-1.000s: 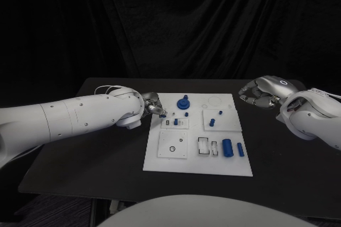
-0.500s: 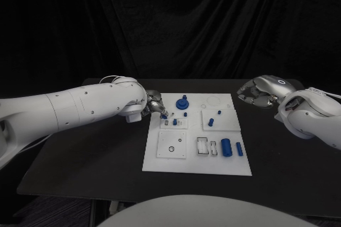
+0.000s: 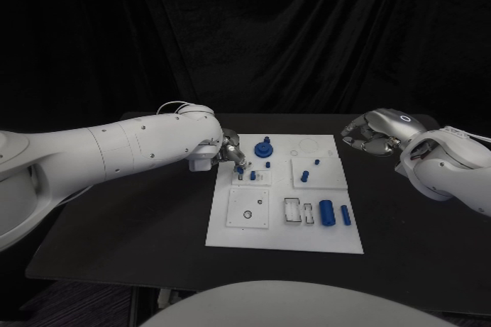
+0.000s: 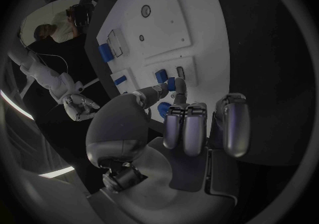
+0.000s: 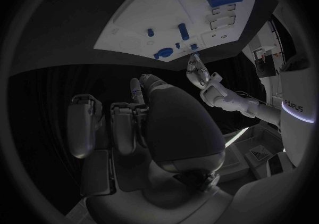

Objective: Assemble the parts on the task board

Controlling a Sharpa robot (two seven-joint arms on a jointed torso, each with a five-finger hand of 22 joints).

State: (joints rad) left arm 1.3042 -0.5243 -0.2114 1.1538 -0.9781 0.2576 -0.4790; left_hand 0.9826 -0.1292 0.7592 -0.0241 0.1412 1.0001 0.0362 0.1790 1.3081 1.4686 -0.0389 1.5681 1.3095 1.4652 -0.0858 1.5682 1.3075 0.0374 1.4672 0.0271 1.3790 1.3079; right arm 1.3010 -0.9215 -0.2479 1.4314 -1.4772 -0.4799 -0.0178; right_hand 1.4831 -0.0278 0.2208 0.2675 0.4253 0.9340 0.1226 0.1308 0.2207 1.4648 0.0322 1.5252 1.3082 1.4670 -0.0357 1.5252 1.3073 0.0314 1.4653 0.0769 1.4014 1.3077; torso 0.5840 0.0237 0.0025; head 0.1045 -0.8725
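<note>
The step in hand looks like seating a small blue peg [image 3: 238, 169] into the upper-left block of the task board [image 3: 284, 238]; the left hand [image 3: 230, 155] pinches that peg between its fingertips [image 4: 174, 84], just above the board's small raised plate near the left edge; in the left wrist view the peg points down toward the plate, beside another short blue part [image 4: 161, 76] already standing there. To do this well, I judge the peg should be kept upright over its hole and lowered straight, with no sideways push that could jam it or nudge the neighbouring part; the pinch should loosen only once the peg sits at its full depth.

The left arm reaches in across the bench [image 3: 133, 220] from the left, wrist bent so the hand tips down over the board's upper-left block; its other fingers lie curled beside the pinching ones. The right hand [image 3: 370, 135] hovers off the board's far right corner, well apart from the parts, fingers curled in on nothing; the large blue cylinder [image 3: 328, 212] and the slim one [image 3: 346, 214] lie untouched at the board's near right.
</note>
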